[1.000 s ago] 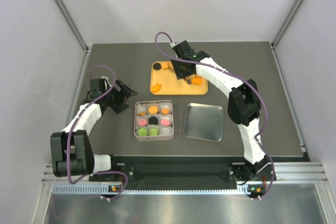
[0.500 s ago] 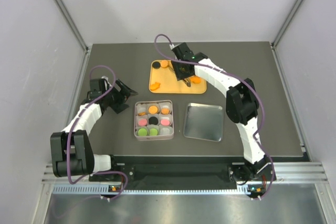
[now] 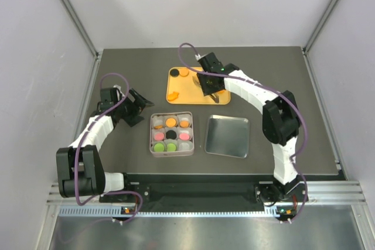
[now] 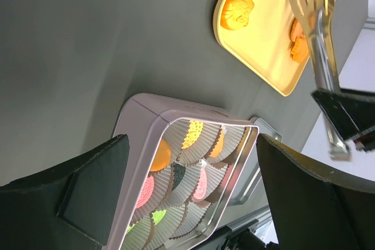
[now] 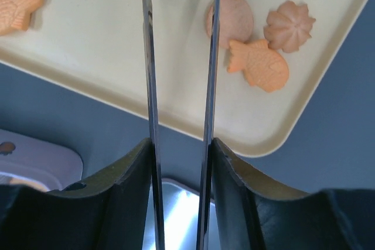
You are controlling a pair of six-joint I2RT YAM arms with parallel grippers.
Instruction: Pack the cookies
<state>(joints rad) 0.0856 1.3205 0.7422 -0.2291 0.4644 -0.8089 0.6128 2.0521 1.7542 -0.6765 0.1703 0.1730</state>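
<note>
The right gripper (image 3: 210,81), clamped on the tongs (image 4: 319,33), has shifted slightly rightward over the tray (image 3: 190,93); we judge no pick made yet. Cookies (image 5: 258,65) lie at the tray's right end. The left gripper (image 3: 140,109), left of the tray, stands agape. Its own wrist view shows the tong tips.

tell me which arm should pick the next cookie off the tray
Right. The right gripper holds the tongs over the tray beside the cookies; the left gripper sits open, empty, by the tin.
</note>
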